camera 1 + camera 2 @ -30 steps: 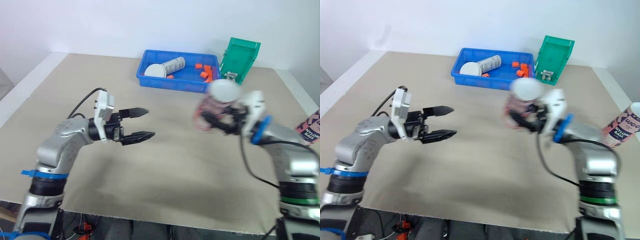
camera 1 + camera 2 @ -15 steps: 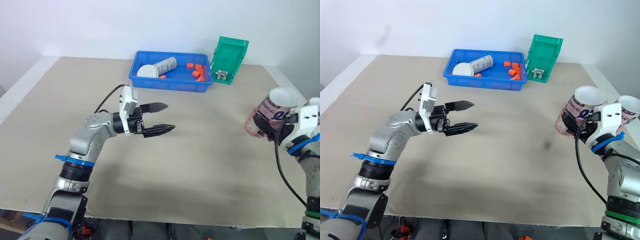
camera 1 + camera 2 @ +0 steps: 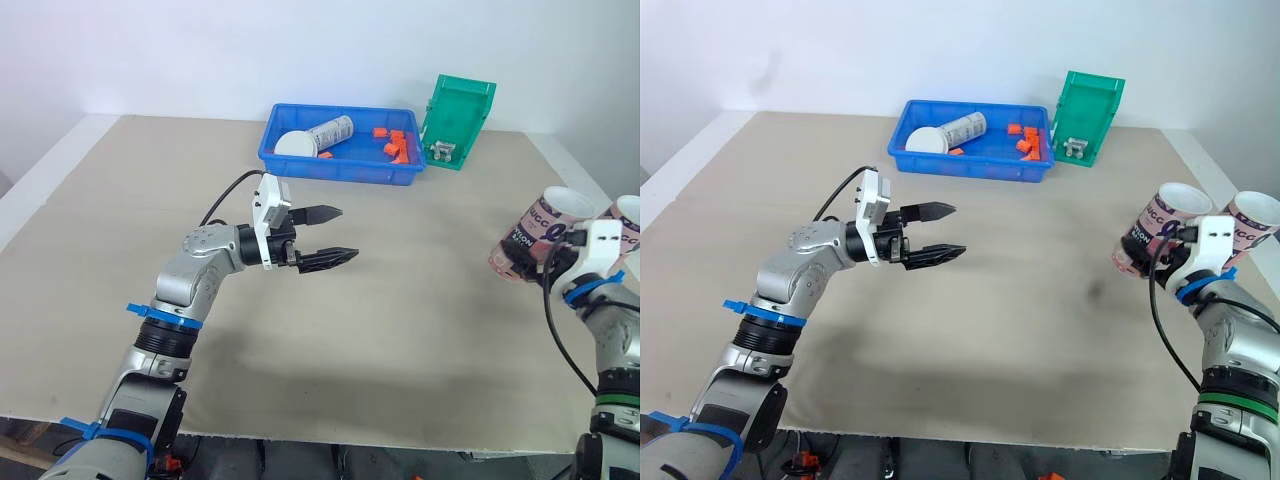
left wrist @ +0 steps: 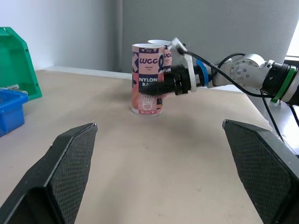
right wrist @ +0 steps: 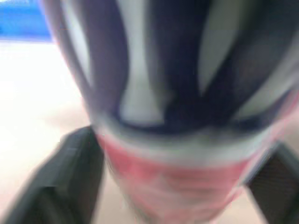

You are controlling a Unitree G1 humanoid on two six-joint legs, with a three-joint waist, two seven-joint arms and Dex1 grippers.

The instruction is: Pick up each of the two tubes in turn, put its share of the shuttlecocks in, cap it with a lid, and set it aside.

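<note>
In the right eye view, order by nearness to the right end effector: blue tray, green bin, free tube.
1. Free tube, right beside the right end effector and the tube it is letting go of.
2. Green bin, at the far edge.
3. Blue tray, farther left.

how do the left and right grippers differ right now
The left gripper has its jaws open and empty, over the middle of the table. The right gripper is opening around a pink tube near the right edge, beside a second tube. Both have black fingers.
</note>
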